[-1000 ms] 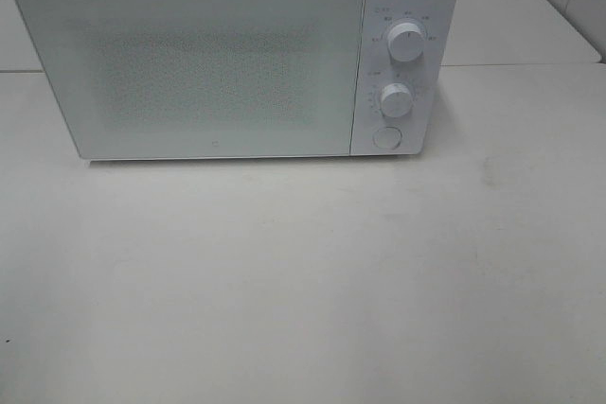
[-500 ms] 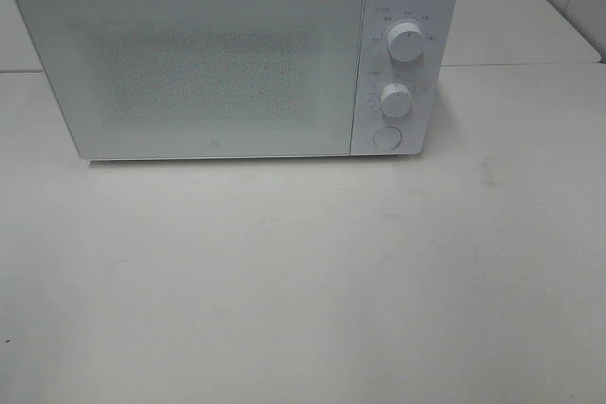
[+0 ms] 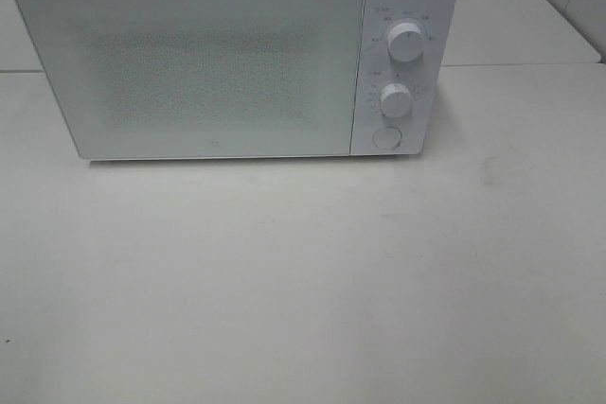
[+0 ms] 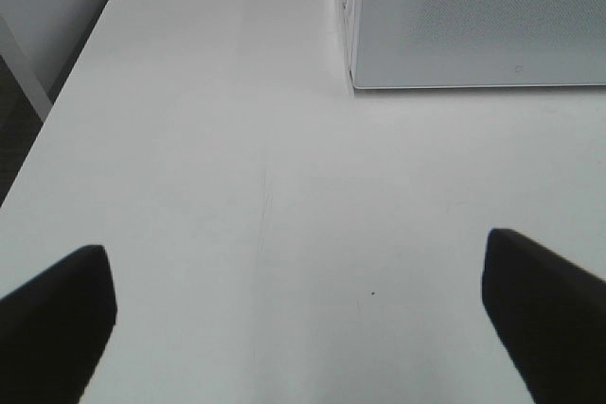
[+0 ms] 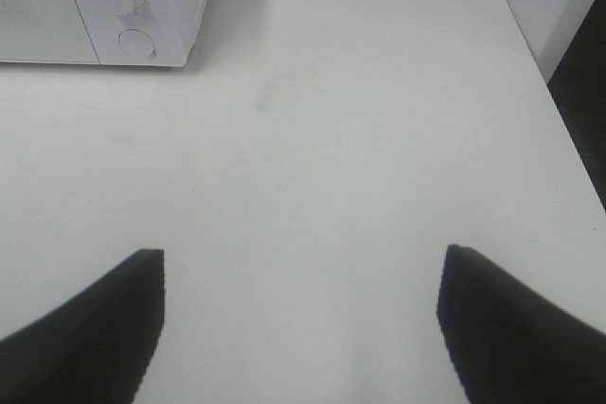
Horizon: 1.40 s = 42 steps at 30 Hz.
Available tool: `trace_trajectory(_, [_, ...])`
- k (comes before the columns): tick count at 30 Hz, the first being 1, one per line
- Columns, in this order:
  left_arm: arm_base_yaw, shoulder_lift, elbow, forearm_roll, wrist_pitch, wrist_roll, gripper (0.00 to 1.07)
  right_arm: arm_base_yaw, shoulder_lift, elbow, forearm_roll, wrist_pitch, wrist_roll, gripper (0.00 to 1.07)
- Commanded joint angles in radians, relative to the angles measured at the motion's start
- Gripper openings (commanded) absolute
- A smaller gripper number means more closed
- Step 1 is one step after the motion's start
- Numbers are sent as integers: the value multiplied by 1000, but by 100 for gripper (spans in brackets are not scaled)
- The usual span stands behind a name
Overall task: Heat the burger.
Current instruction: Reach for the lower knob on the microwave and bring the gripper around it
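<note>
The white tabletop (image 3: 303,281) carries a boxy white microwave (image 3: 218,54) at its far edge, door shut. Left pincer (image 4: 298,262) and right pincer (image 5: 303,257) gape empty. No burger shows, so the microwave may heat nothing.

Only the tips of the left end effector (image 4: 298,319) and the right end effector (image 5: 301,324) show, each a pair of plain matte black fingers (image 4: 57,324) with smooth, slanted inner edges and blunt, rounded corners.
</note>
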<state>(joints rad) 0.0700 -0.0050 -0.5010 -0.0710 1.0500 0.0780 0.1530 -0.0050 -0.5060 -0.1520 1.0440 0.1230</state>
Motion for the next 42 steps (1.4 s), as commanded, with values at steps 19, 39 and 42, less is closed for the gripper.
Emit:
trace_trajectory(19, [1, -25, 4, -6, -12, -10, 100, -4, -26, -1, 0, -6, -14, 76])
trace_trajectory(39, [1, -25, 4, -6, -12, -10, 100, -4, -26, -1, 0, -6, -14, 76])
trace_trajectory(42, [1, -25, 4, -6, -12, -10, 100, -4, -26, -1, 0, -6, -14, 76])
